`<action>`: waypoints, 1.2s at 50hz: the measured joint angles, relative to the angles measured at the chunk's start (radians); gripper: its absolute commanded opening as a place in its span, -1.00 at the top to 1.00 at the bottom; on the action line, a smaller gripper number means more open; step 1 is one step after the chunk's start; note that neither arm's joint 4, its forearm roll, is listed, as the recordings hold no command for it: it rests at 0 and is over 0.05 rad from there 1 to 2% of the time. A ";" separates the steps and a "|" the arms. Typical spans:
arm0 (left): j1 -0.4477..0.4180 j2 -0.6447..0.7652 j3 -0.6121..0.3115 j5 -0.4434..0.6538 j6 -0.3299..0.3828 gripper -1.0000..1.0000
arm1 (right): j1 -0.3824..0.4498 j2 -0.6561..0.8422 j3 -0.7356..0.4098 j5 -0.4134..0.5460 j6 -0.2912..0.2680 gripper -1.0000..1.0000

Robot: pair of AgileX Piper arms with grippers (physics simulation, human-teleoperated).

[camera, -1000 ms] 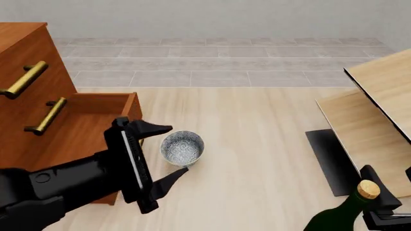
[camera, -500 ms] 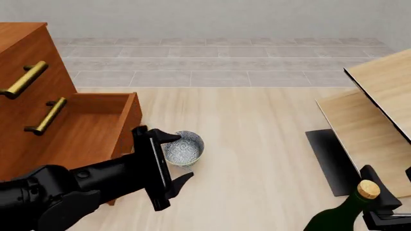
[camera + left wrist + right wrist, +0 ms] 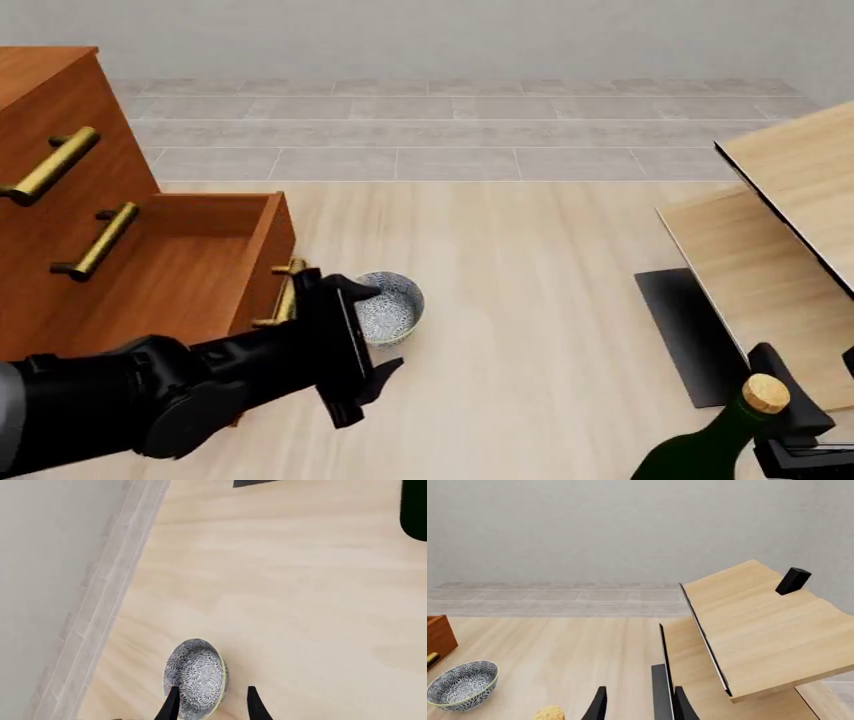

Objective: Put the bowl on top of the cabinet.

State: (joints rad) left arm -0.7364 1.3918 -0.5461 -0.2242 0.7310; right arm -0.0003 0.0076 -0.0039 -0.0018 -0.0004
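- Bowl (image 3: 386,307) sits on the table beside the cabinet (image 3: 94,240); my left gripper (image 3: 210,705) is coming down towards its rim, fingers apart.
- Grasp step: next I'd keep lowering, then close.
- Right gripper (image 3: 637,702) idles, slightly parted.

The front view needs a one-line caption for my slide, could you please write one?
Left hand lowers towards the rim of the speckled bowl on the table, beside the cabinet and its open drawer.

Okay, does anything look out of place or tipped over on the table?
The pale boards on the right sit tilted, one slanting above another rather than lying flat. The cabinet has a drawer pulled open. The bowl stands upright.
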 measured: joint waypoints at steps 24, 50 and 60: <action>0.042 0.130 -0.033 -0.054 0.008 -1.00 | 0.000 0.000 0.000 0.000 0.000 -1.00; 0.042 0.250 -0.038 -0.126 0.006 -1.00 | 0.000 0.000 0.000 0.000 0.000 -1.00; 0.049 0.290 -0.043 -0.145 0.011 -1.00 | 0.000 0.000 0.000 0.000 0.000 -1.00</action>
State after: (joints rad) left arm -0.6871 1.6816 -0.5887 -0.3694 0.7419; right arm -0.0003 0.0076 -0.0039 -0.0018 -0.0005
